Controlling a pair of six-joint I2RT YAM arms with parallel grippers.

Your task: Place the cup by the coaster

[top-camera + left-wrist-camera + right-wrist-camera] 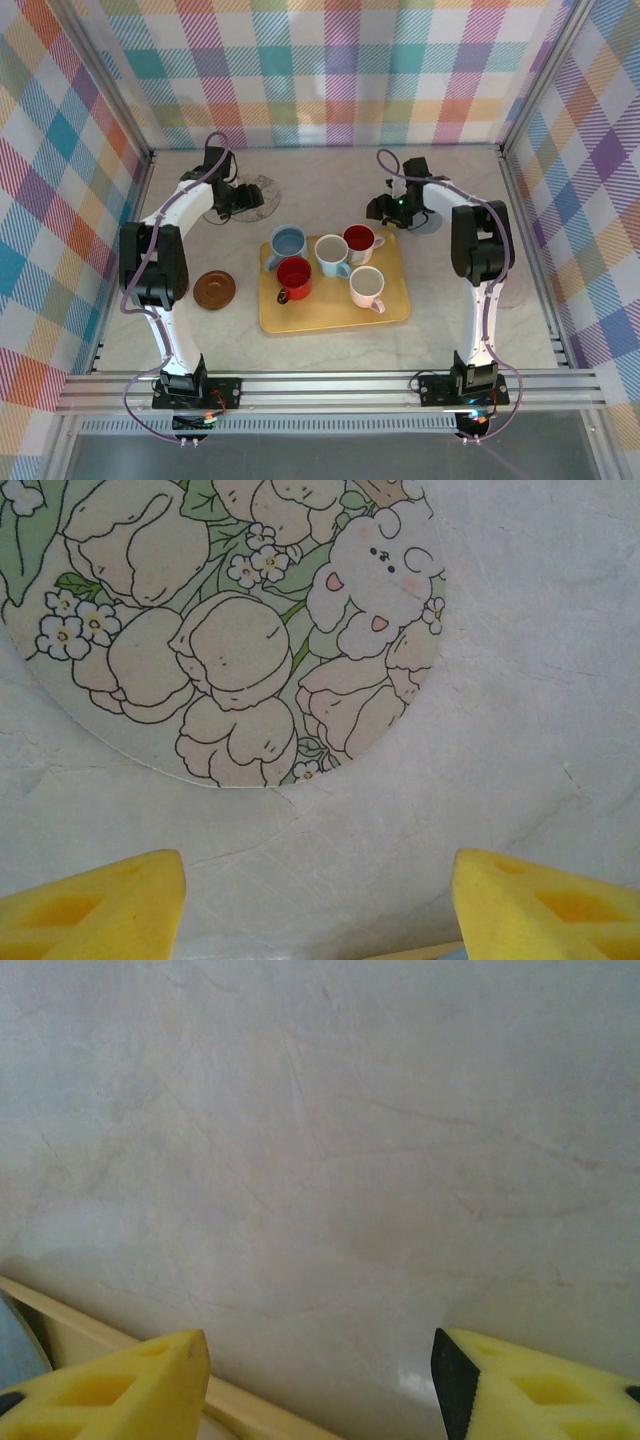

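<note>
Five cups (331, 252) stand upright and close together on the yellow tray (392, 312) at the centre of the tabletop (320, 170); the task sentence does not settle which one is meant. The blue cup (288, 242) and red cup (294, 274) lie nearest the brown coaster (214, 289). The left end effector (320, 885) hangs just above the tabletop beside the floral coaster (230, 630), jaws wide apart and empty. The right end effector (320, 1370) hovers low by the tray's far right corner, likewise parted and holding nothing. Judged as glazed ceramic, each cup is rigid, moderately heavy, slippery and breakable. Grip across the rim wall, one finger inside, or across the handle; lift vertically to clear neighbouring cups.
</note>
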